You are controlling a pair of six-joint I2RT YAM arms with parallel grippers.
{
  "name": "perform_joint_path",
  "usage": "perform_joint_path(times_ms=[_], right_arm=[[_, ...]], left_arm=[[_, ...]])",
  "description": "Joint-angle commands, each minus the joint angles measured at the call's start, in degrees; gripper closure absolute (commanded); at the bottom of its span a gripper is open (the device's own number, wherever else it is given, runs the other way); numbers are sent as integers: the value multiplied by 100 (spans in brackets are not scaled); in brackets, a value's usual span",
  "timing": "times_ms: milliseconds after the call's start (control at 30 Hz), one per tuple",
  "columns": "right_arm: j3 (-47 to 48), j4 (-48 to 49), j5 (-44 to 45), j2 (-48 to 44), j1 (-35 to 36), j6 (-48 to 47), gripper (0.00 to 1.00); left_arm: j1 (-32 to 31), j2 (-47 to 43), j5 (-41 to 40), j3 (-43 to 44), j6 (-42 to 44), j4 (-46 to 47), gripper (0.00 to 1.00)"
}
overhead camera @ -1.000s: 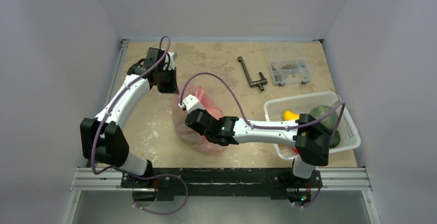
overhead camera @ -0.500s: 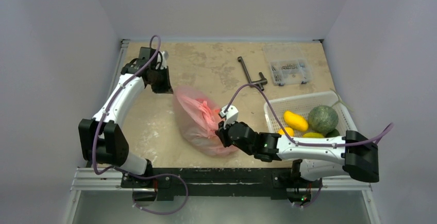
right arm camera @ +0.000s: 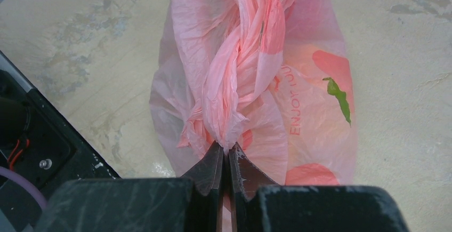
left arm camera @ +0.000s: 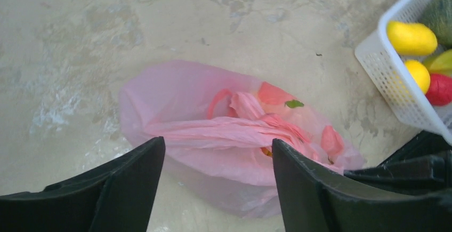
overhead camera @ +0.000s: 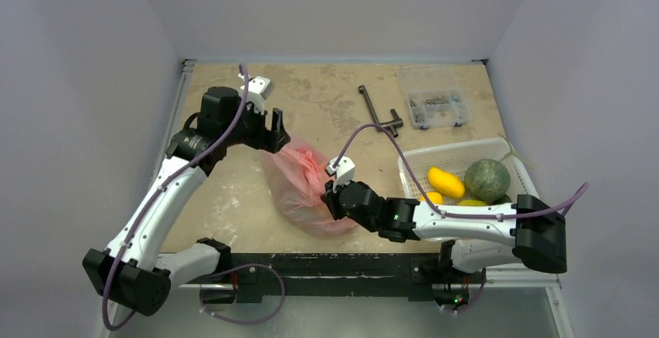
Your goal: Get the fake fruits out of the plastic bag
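Observation:
The pink plastic bag [overhead camera: 299, 186] lies crumpled on the table's middle, its handles twisted into a rope [right arm camera: 245, 45]. My right gripper [overhead camera: 330, 196] is shut on the bag's gathered film [right arm camera: 228, 149] at its near right end. Over the bag's far left end hovers my left gripper [overhead camera: 278, 132], open, with the bag [left arm camera: 229, 136] showing between its fingers [left arm camera: 216, 145] and nothing held. A dull green melon [overhead camera: 487, 179] and yellow fruits [overhead camera: 444, 182] sit in the white basket [overhead camera: 466, 150]. Whatever is inside the bag is veiled by the film.
The white lattice basket [left arm camera: 384, 66] stands right of the bag and also holds a red fruit [left arm camera: 441, 89]. At the back lie a dark T-shaped metal tool [overhead camera: 379, 113] and a clear small-parts box [overhead camera: 432, 105]. Walls close in on three sides.
My left arm has risen over the bag's left end and its gripper has opened. The right arm stretched out low and stayed shut on the bag, which is gathered at its fingers.

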Motion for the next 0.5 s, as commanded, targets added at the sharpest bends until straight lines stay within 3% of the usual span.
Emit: perform_joint_path(times_ms=[0,167,467], right_arm=[[243,122,168,-43,22,-143,100],[244,208,118,-45,22,-146,100],[283,212,97,15,22,-152,100]], left_arm=[[-468,-176,-406,-183,611,266,18],[-1080,293,-387,-4,793,49,6],[-1607,1051,-103,287,1042,-353,6]])
